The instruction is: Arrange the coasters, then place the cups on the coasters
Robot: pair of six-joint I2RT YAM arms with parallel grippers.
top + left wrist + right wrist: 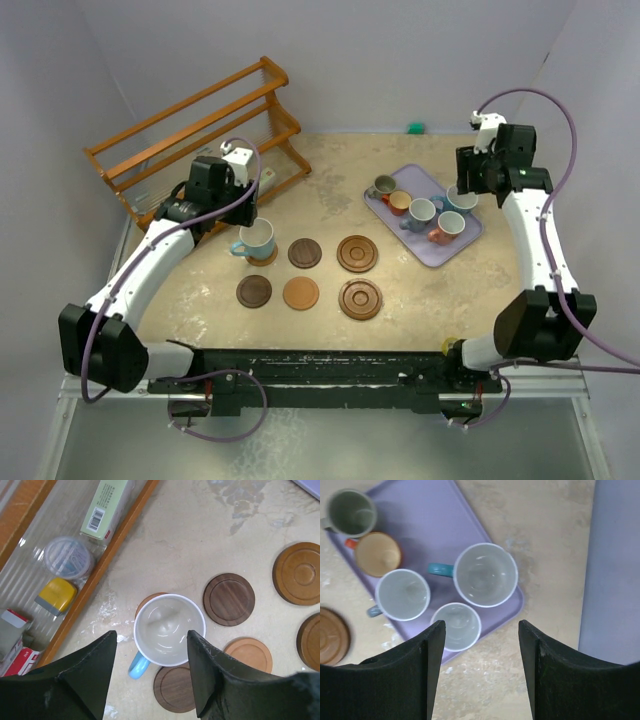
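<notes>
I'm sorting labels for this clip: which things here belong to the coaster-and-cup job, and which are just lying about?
Job: six wooden coasters; light blue mug on one; five mugs on the lavender tray.

Lying about: that tray; wooden rack; green-white box, small yellow item and clear round tub by the rack.

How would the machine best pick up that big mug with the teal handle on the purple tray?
From straight above, I'd guess, pinching the wall of the big mug at the rim on the side away from its handle. It stands upright with its mouth open. The smaller cups crowd the handle side, while nothing stands on the other side.
</notes>
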